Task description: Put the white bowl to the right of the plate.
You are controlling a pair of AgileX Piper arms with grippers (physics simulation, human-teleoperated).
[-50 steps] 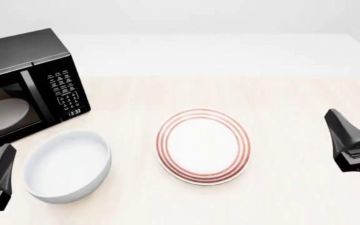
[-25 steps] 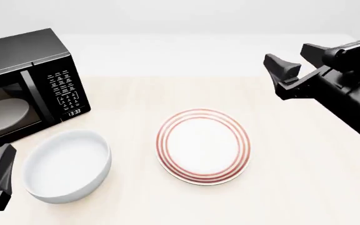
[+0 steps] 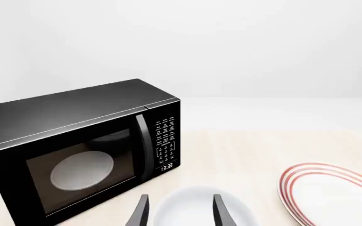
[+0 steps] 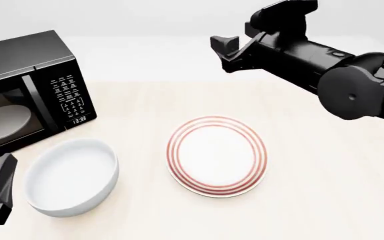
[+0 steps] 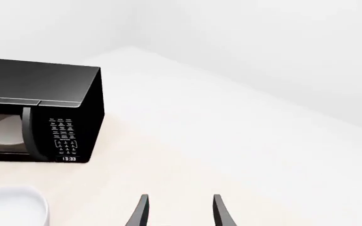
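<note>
The white bowl (image 4: pixel 72 177) sits on the table at the front left, left of the plate (image 4: pixel 217 156), a flat plate with red rings at the middle. My left gripper (image 4: pixel 2 172) is open and empty at the front left edge, just left of the bowl and apart from it. In the left wrist view the bowl (image 3: pixel 200 209) shows beyond the open gripper (image 3: pixel 179 213), with the plate (image 3: pixel 335 193) beside it. My right gripper (image 4: pixel 224 51) is raised above the far side of the table, beyond the plate. In the right wrist view it (image 5: pixel 179 213) is open and empty, with the bowl (image 5: pixel 11 207) at the edge.
A black microwave (image 4: pixel 28 95) stands at the back left, behind the bowl, with a pale dish (image 4: pixel 2 121) behind its window. It also shows in the left wrist view (image 3: pixel 80 150) and the right wrist view (image 5: pixel 39 113). Bare tabletop (image 4: pixel 332 185) lies right of the plate.
My right arm has swung up from the right edge and to the left, and now hangs over the far side of the table. The left gripper, bowl and plate have not moved.
</note>
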